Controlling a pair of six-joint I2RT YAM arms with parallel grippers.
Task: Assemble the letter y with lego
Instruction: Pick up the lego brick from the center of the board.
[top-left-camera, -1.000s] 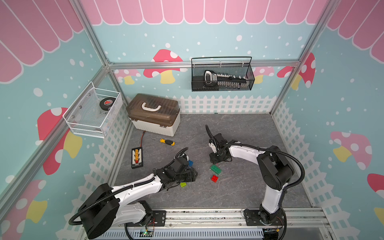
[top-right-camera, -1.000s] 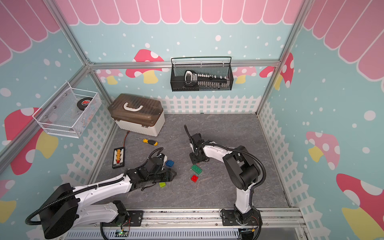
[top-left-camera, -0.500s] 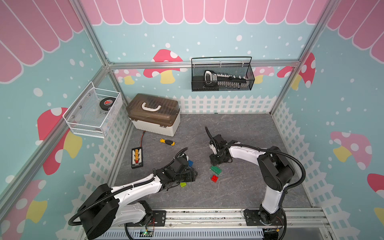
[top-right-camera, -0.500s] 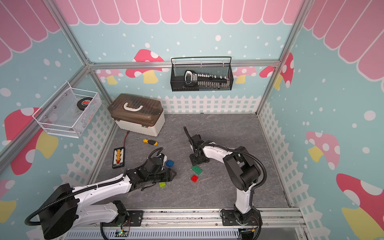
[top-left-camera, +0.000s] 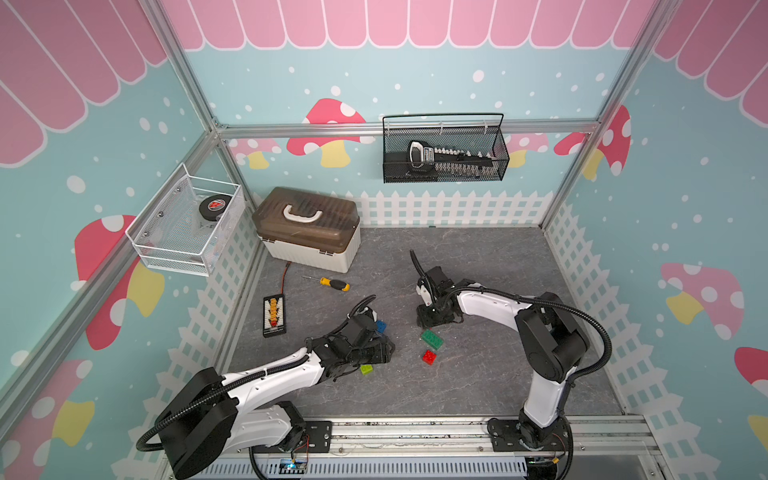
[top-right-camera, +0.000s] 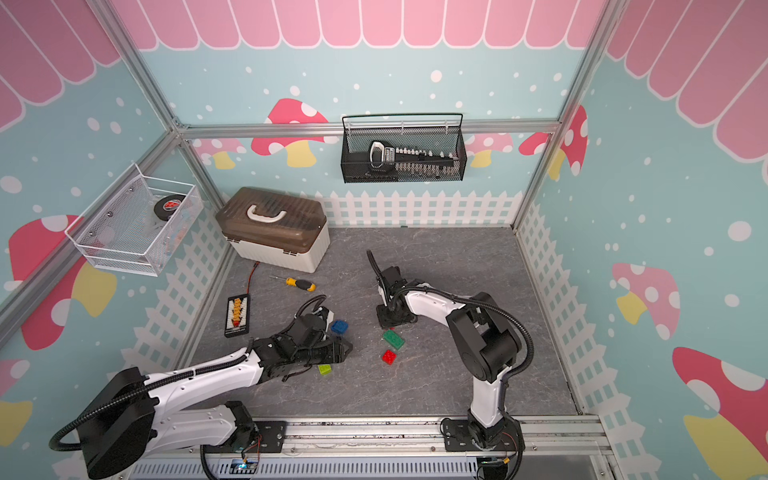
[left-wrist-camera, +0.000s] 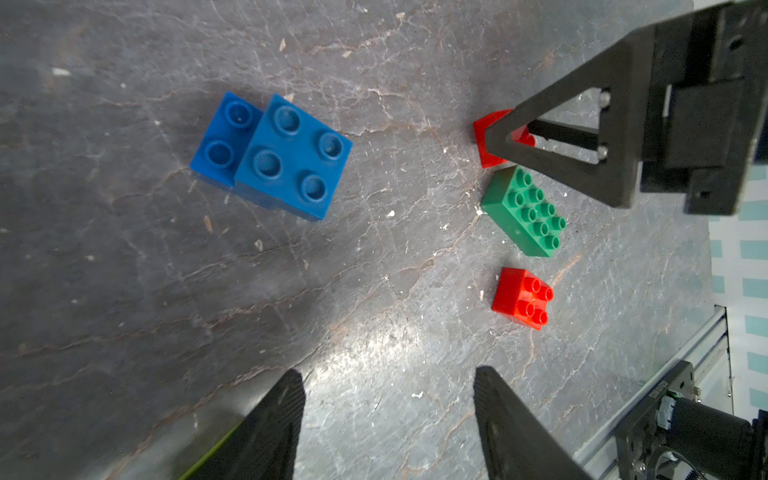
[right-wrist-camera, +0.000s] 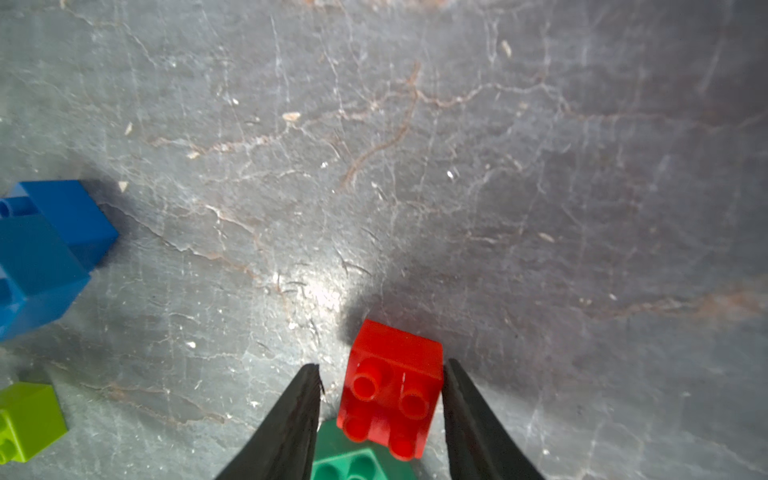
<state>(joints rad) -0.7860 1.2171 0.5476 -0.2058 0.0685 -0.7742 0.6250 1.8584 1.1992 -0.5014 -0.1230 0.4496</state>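
Lego status: no letter y on the tabletop yet, just bricks lying around.

The right fingers are down on either side of a red brick. One finger touches its side, and the other has a sliver of tabletop showing between it and the brick. So I'd call that straddling it, not clamped on it.

That red brick sits hard against the far end of the dark-green brick. I can't tell whether it's on the studs or just butted up beside them. The dark-green's long axis runs far-left to near-right in both top views. The second red brick lies just off its near end, not touching. My guess is the whole next move hangs on squaring that held-ish red with the far end of the long brick. The right arm is clearly the nearer one for that.

The left fingers are spread with only bare tabletop between them, gripping nothing. The lime brick sits just beside them on the near side. The two blue bricks are joined with an offset, on their far side, left of the dark-green.
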